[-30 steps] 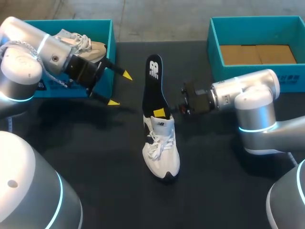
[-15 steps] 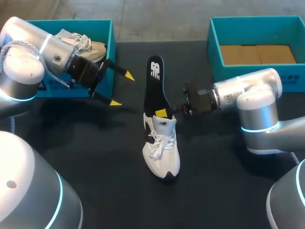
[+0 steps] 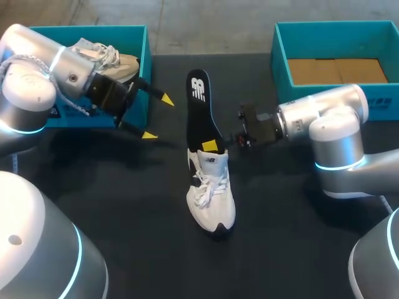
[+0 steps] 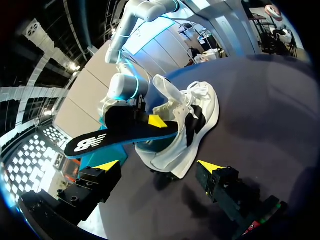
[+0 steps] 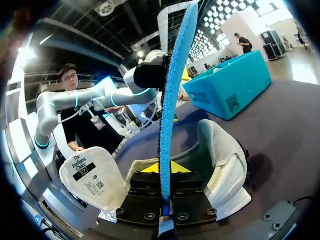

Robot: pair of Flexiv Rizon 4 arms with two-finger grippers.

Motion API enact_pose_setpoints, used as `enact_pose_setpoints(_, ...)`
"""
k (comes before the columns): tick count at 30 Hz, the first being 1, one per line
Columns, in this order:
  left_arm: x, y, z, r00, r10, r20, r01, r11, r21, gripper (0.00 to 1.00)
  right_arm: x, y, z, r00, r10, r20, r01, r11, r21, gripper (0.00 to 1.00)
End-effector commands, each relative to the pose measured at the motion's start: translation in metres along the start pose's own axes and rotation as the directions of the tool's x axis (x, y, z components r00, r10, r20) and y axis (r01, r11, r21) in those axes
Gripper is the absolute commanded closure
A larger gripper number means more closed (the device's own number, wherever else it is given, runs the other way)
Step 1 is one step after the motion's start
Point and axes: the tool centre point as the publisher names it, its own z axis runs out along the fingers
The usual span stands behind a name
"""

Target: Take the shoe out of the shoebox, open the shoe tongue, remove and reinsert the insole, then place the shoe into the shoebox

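Shoe [image 3: 212,194]: white, mid-table, on its sole; unheld, so it may tip or skid if the insole [image 3: 199,109] snags. Toe points near, heel far; long axis near-to-far.
Right gripper [image 3: 211,147]: jaws clamped on the insole's end at the shoe's opening.
Insole: black, stretches far, slightly left.
Left gripper [image 3: 156,116]: jaws apart, empty, left of the insole, by the left shoebox [image 3: 87,28].
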Motion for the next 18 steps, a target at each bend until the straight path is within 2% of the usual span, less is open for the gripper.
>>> enact_pose_setpoints(1,0.001,0.0,-0.002,1.0,0.003,0.003,-0.003,1.0,0.0,0.0,-0.002,0.001,0.004,1.0,0.002,0.0,-0.002,1.0,0.003,0.82)
enact_pose_setpoints(2,0.001,0.0,-0.002,1.0,0.004,0.002,-0.004,1.0,-0.001,0.0,-0.002,0.001,0.005,1.0,0.002,0.0,-0.002,1.0,0.003,0.85)
enact_pose_setpoints(5,0.002,0.001,-0.003,1.0,0.004,0.001,-0.004,1.0,0.0,0.0,-0.002,0.002,0.007,1.0,0.001,0.002,-0.001,1.0,0.002,0.85)
enact_pose_setpoints(16,0.006,0.003,-0.003,1.0,0.004,0.001,-0.004,1.0,0.008,0.0,0.001,0.013,0.011,0.999,-0.023,0.022,0.023,1.0,0.005,0.8)
enact_pose_setpoints(18,0.006,0.003,-0.003,1.0,0.005,0.002,-0.005,1.0,0.008,0.0,0.001,0.015,0.011,0.999,-0.029,0.024,0.029,1.0,0.007,0.76)
